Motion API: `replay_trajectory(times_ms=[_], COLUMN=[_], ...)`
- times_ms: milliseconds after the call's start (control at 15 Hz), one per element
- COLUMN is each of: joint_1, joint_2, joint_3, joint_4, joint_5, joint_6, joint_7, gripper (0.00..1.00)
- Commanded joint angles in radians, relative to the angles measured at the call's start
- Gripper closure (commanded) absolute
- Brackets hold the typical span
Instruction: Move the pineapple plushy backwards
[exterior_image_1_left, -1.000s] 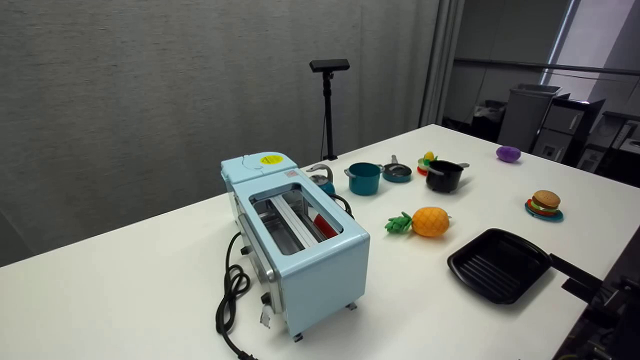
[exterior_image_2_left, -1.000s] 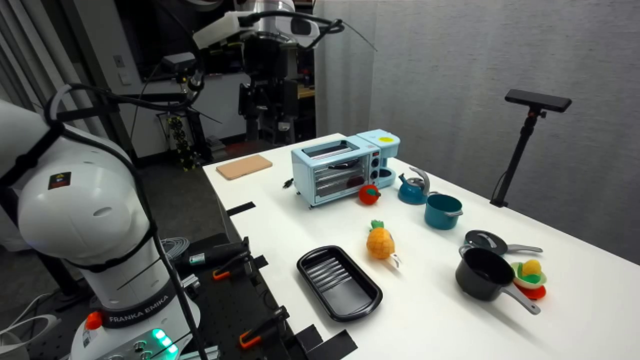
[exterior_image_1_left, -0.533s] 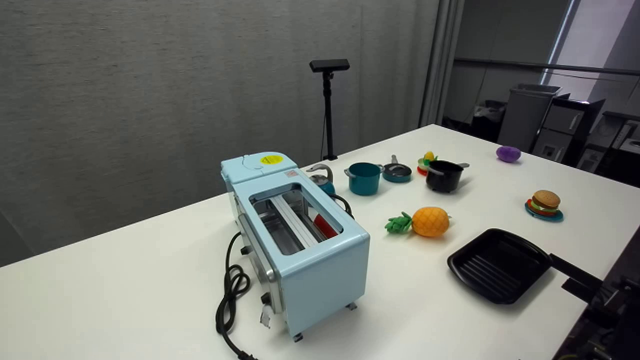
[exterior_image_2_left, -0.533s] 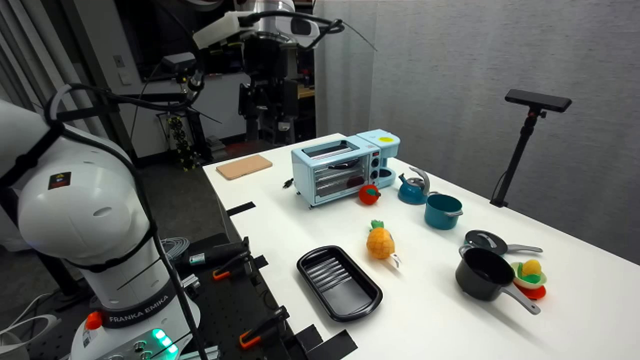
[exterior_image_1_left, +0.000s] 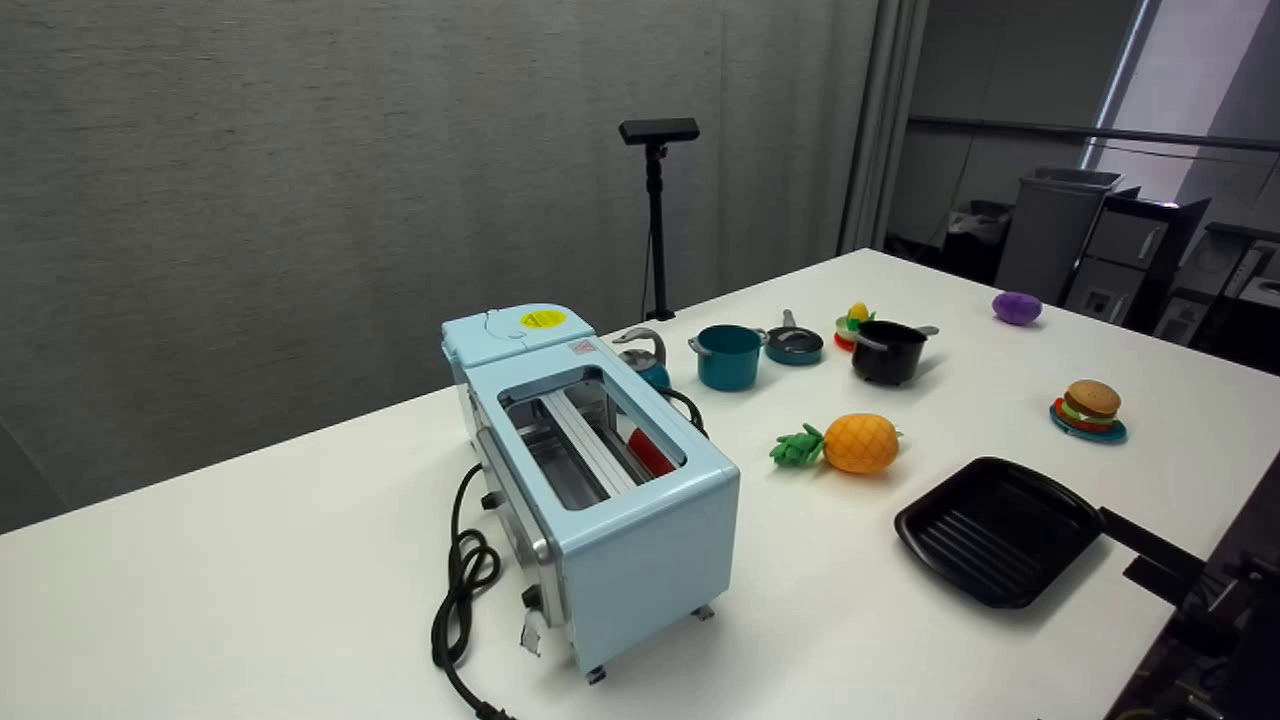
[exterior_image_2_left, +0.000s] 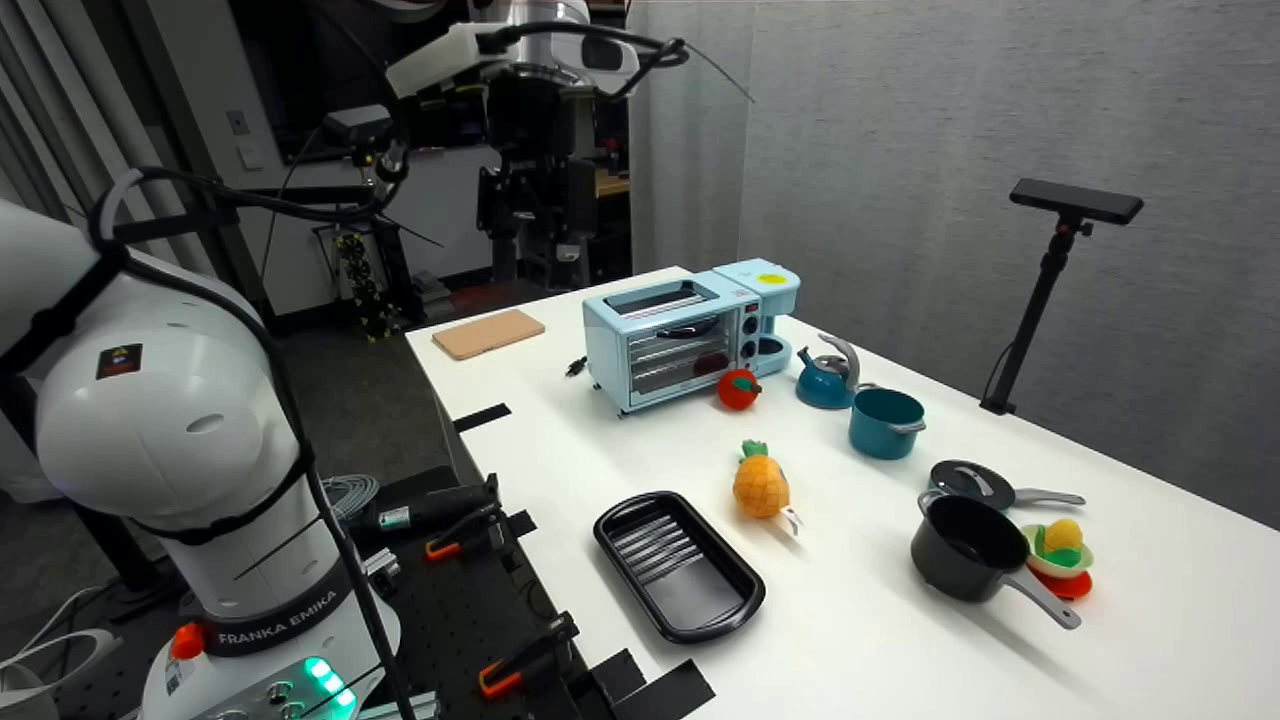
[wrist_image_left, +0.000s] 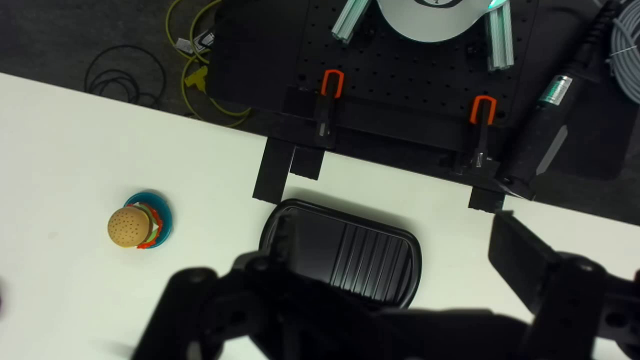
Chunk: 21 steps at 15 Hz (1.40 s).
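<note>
The pineapple plushy is an orange rounded toy with a green leafy tuft. It lies on its side on the white table (exterior_image_1_left: 300, 560) in both exterior views (exterior_image_1_left: 860, 443) (exterior_image_2_left: 761, 487). Its tuft points toward the light-blue toaster oven (exterior_image_1_left: 650, 560), with a gap between them. The pineapple does not show in the wrist view. My gripper (wrist_image_left: 395, 225) shows in the wrist view and the second exterior view. Its fingers are wide apart with nothing held between them. It is above the table, over the black grill pan (wrist_image_left: 320, 240), which lies beyond the fingers.
The toaster oven has a tomato toy (exterior_image_2_left: 738, 389) by its front. A kettle (exterior_image_2_left: 826, 381), teal pot (exterior_image_2_left: 886, 424), lidded pan (exterior_image_2_left: 970, 484) and black saucepan (exterior_image_2_left: 965, 560) stand along the far side. A burger toy (wrist_image_left: 129, 227) and purple toy (exterior_image_1_left: 1017, 308) lie farther off.
</note>
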Motion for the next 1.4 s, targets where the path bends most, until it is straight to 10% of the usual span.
replay_trajectory(times_ms=[0, 1333], joint_1=[0.024, 0.006], joint_2=[0.002, 0.068], joint_3=[-0.018, -0.021], joint_4=[0.002, 0.012], joint_5=[-0.009, -0.015], joint_6=[-0.003, 0.195], joint_7=[0.012, 0.048], gripper=[0.00, 0.00])
